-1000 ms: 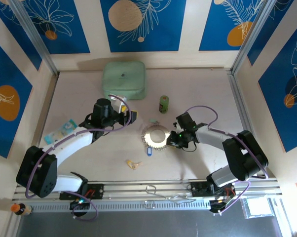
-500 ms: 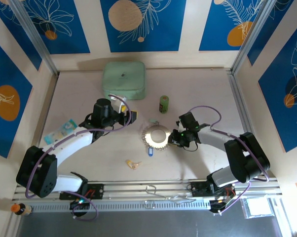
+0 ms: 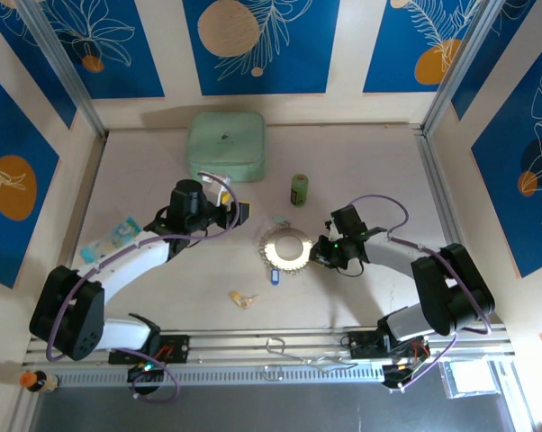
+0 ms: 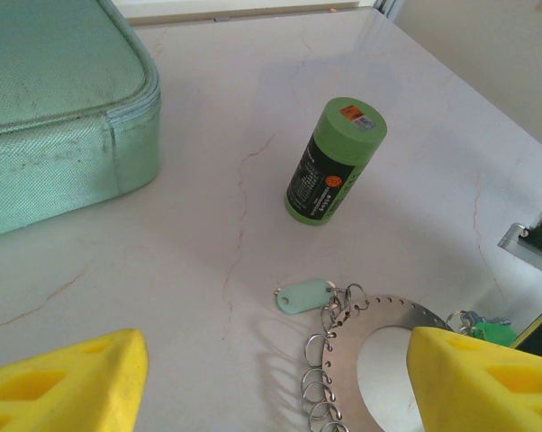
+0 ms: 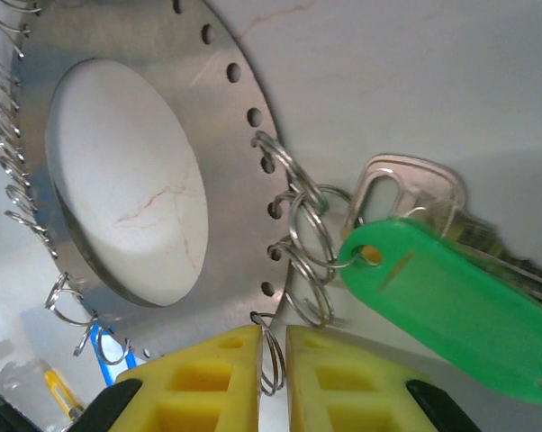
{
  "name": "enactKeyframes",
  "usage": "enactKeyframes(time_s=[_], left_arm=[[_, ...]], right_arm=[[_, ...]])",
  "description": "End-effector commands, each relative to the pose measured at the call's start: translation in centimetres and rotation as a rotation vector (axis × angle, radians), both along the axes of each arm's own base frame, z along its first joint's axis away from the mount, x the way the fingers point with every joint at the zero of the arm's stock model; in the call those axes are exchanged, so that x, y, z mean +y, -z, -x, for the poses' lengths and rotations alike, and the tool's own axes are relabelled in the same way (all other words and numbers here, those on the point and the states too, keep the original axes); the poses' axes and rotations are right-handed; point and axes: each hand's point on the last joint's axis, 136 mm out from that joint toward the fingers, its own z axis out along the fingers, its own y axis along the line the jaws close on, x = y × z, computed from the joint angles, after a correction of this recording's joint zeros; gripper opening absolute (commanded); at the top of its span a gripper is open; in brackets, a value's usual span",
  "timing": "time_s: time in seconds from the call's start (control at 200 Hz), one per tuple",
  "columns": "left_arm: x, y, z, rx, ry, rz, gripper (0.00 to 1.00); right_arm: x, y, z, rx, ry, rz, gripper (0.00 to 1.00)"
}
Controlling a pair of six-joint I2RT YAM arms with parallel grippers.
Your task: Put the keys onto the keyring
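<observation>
Right wrist view: mid-threading, right fingers (image 5: 208,373) pinching split ring (image 5: 273,360) on keyring (image 5: 226,180) beside green-tagged key (image 5: 433,288); left fingers (image 4: 64,378) wide; next, probably prying ring open.

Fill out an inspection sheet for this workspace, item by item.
Surface: pale marbled table, no spills seen.
Job's things: keyring flat at centre; green-tagged key hooked on it; blue-tagged key at its near rim; yellow-tagged key lying apart.
Clutter: mint box; green cylinder, upright; packet.
Tools: left tool open, empty; right tool closed on a split ring at the keyring's rim.
Cables: purple cables looped over both arms.
Surroundings: blue floral panels, aluminium frame.
</observation>
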Motion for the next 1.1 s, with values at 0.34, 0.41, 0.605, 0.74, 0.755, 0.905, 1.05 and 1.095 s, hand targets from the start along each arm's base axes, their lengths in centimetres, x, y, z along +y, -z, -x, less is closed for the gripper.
enactKeyframes(time_s=[0.34, 0.41, 0.605, 0.74, 0.755, 0.905, 1.05, 1.095], left_arm=[[-0.1, -1.8, -0.1, -0.053, 0.024, 0.023, 0.75], [-0.1, -1.8, -0.1, -0.053, 0.024, 0.023, 0.75], [-0.2, -1.8, -0.1, -0.053, 0.025, 0.024, 0.75], [-0.2, -1.8, -0.1, -0.054, 0.025, 0.024, 0.75], [-0.2, -1.8, -0.1, -0.054, 0.024, 0.024, 0.75], [-0.1, -1.8, -0.1, -0.056, 0.023, 0.022, 0.75], [-0.1, -1.7, -0.2, -0.056, 0.022, 0.018, 0.75], [-0.1, -1.7, -0.2, -0.058, 0.022, 0.015, 0.75]], right_arm=[[0.3, 0.4, 0.6, 0.039, -0.003, -0.027, 0.17], [0.3, 0.4, 0.5, 0.037, -0.003, -0.028, 0.15], [0.4, 0.1, 0.4, 0.032, -0.012, -0.027, 0.06], [0.4, -0.1, 0.5, 0.015, -0.029, -0.017, 0.0], [0.4, -0.2, 0.5, 0.011, -0.033, -0.014, 0.0], [0.4, -1.0, 0.6, -0.038, -0.095, 0.058, 0.0], [0.5, -1.9, 0.3, -0.09, -0.18, 0.146, 0.0], [0.6, -2.2, 0.2, -0.111, -0.213, 0.172, 0.0]])
